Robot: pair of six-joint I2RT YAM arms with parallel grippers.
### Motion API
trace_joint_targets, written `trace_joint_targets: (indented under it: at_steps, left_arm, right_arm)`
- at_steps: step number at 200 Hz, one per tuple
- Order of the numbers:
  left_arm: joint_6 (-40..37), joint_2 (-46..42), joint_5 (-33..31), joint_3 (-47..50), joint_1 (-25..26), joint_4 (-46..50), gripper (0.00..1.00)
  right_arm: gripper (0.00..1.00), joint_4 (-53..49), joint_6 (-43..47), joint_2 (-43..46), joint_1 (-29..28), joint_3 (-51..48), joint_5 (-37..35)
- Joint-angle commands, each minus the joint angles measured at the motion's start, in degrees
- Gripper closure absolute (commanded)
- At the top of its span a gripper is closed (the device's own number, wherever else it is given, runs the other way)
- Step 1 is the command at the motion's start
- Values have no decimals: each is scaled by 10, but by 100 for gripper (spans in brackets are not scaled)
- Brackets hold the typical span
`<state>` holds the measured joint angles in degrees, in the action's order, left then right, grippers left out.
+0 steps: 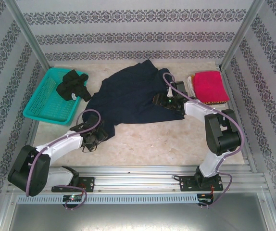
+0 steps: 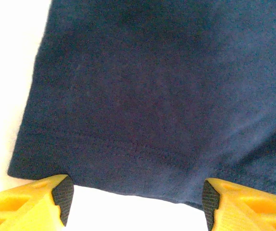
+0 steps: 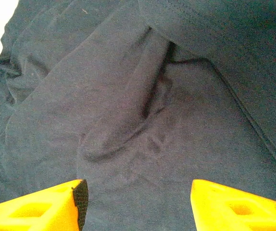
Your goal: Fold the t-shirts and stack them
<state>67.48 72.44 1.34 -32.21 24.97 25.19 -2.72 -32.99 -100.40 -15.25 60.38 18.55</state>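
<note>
red tee (image 1: pixel 210 85) lay folded at right of bench (image 1: pixel 143 144), one done. navy tee (image 1: pixel 133 94) lay crumpled mid-bench, unfolded; black tee (image 1: pixel 73 84) bunched in teal basket (image 1: pixel 37 113), two left. left claw (image 2: pixel 137 199) open at navy hem, right claw (image 3: pixel 138 199) open over its cloth, neither gripping.
</note>
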Motion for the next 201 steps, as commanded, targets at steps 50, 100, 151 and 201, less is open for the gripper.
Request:
trace_joint_targets:
  at_steps: [50, 100, 151, 201]
  left_arm:
    - [-18, -53, -3, -90, 15, 178, 21]
    - [-139, -23, -86, -159, -81, 116, 0]
    - [-92, 76, -92, -187, -156, 63, 30]
    - [-60, 191, -68, -240, -171, 80, 57]
  right_arm:
    - [41, 14, -1, 16, 0, -16, 18]
    - [41, 11, -4, 30, -1, -17, 17]
    - [41, 9, -5, 44, 3, -26, 13]
    - [40, 8, -3, 53, 11, -36, 16]
